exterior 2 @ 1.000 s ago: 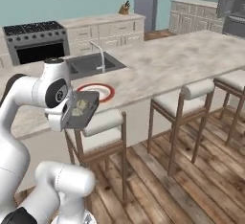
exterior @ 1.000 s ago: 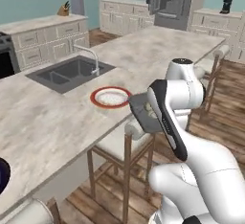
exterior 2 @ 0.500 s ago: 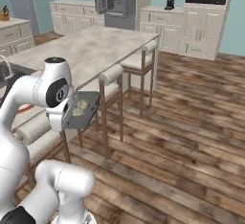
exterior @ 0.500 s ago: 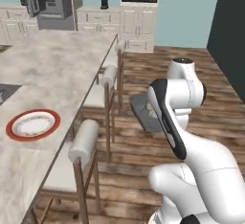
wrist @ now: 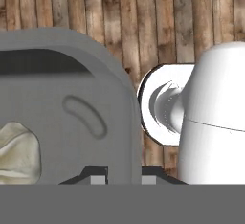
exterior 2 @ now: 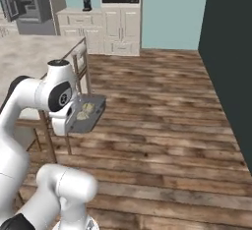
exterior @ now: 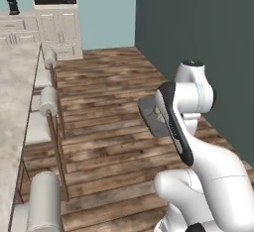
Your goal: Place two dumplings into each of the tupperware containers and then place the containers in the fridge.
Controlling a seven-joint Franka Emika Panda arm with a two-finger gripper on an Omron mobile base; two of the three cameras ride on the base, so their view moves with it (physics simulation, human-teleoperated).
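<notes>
Grey opaque tupperware container (exterior 2: 87, 113) held aloft over the wood floor (exterior 2: 162, 126), fingers (wrist: 98, 175) clamped on its near rim. Dumplings (exterior 2: 86, 110) sit inside (pale lumps; count unclear). Fridge (exterior 2: 30, 7) stands far off beyond the bench (exterior 2: 29, 59), stools (exterior: 45, 102) along the bench's edge.

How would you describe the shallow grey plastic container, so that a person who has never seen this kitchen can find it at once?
Look at the white robot arm above the brown wooden plank floor. At its gripper, held out level, is the shallow opaque grey rectangular container with rounded corners. Pale tan lumpy dumplings lie inside it, and it is carried in the air, not resting on the pale marble counter.
</notes>
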